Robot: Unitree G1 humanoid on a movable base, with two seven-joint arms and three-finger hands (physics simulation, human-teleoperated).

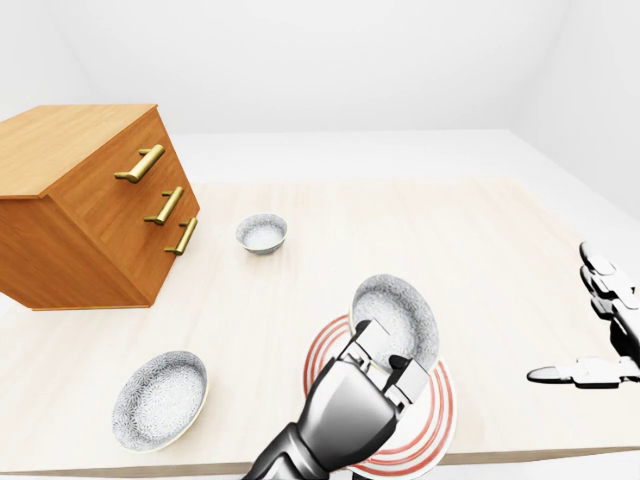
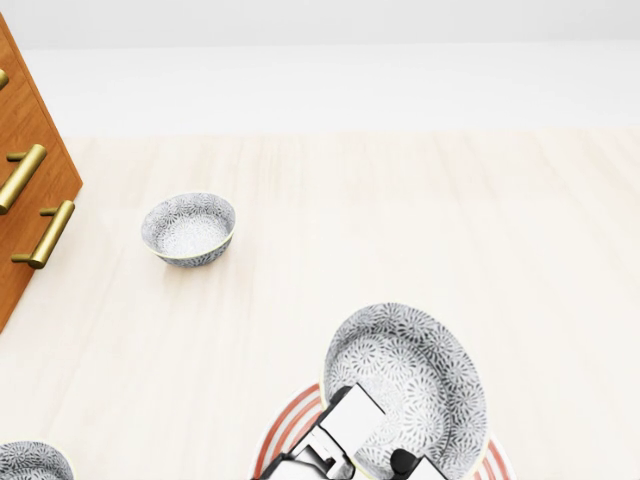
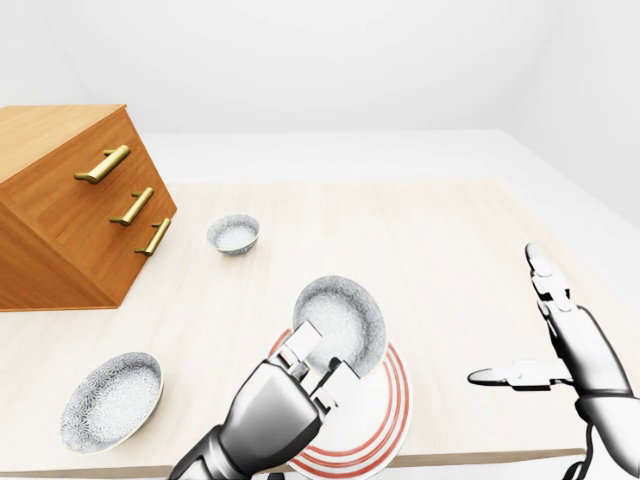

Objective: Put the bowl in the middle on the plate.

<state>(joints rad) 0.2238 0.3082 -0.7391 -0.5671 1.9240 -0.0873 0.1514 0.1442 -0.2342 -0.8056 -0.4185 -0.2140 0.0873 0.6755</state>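
Observation:
My left hand [image 1: 392,358] is shut on the near rim of a grey flower-patterned bowl [image 1: 397,315]. It holds the bowl tilted over the white plate with red rings [image 1: 441,420] at the bottom of the left-eye view. In the head view the bowl [image 2: 412,385] covers most of the plate [image 2: 283,430]. I cannot tell whether the bowl touches the plate. My right hand [image 3: 545,345] hangs open to the right of the plate, holding nothing.
A small patterned bowl [image 1: 261,233] sits near the wooden drawer cabinet [image 1: 90,215] with brass handles at the left. A wider patterned bowl [image 1: 160,398] lies at the lower left near the table's edge [image 1: 150,468].

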